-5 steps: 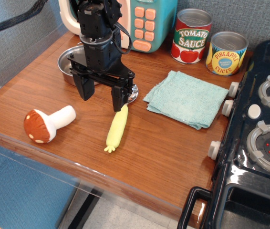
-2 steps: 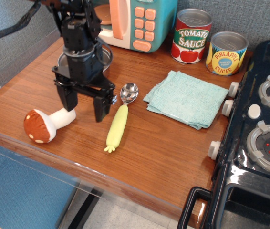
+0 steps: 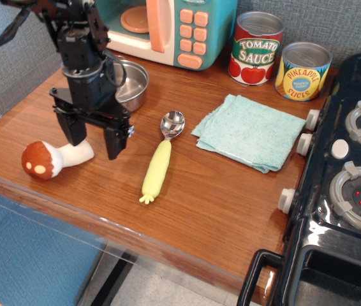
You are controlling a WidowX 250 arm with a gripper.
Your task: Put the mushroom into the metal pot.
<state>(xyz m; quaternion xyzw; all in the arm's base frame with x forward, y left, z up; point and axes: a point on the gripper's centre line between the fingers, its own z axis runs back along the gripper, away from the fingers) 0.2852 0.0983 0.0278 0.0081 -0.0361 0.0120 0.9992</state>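
The mushroom (image 3: 42, 160) lies on its side near the table's front left edge, its reddish-brown cap to the left and its white stem pointing right. My gripper (image 3: 94, 140) is open and hangs low over the stem's right end. The left finger (image 3: 74, 130) stands at the stem and the right finger (image 3: 114, 142) stands past its tip. I cannot tell whether the left finger touches the stem. The metal pot (image 3: 134, 83) stands behind the gripper, partly hidden by the arm, and looks empty.
A yellow-handled spoon (image 3: 157, 164) lies right of the gripper. Further right lies a folded teal cloth (image 3: 250, 131). A toy microwave (image 3: 180, 29) and two tin cans (image 3: 256, 48) stand at the back. A black toy stove (image 3: 353, 178) fills the right side.
The gripper moved left and toward the front, from above the spoon to the mushroom's stem, and stayed open. The mushroom shifted a little to the left and turned. More of the pot shows now.
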